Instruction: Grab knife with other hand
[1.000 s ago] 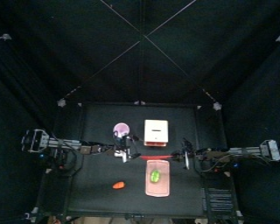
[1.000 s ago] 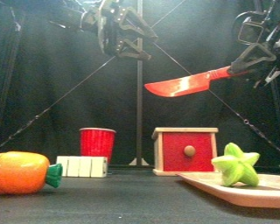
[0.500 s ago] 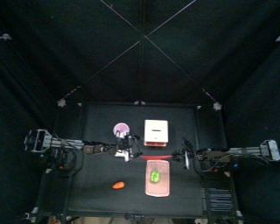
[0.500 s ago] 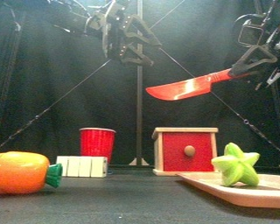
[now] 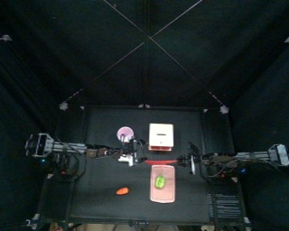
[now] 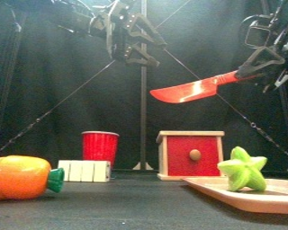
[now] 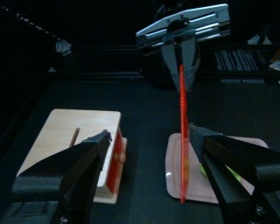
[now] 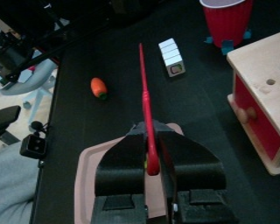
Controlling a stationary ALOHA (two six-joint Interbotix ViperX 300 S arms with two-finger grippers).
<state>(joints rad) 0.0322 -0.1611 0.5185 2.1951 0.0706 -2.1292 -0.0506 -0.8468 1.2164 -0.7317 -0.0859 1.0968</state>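
The right gripper hangs high above the worktop, and its jaws are clamped on the handle of the red knife. The knife is up in the air, well higher than the red box. Its blade lies almost flat and points toward the left gripper. That gripper hangs up high too, facing the blade tip, with its jaws spread wide.

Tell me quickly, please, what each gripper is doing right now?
Left gripper: open, empty, facing the blade.
Right gripper: shut on the red knife.
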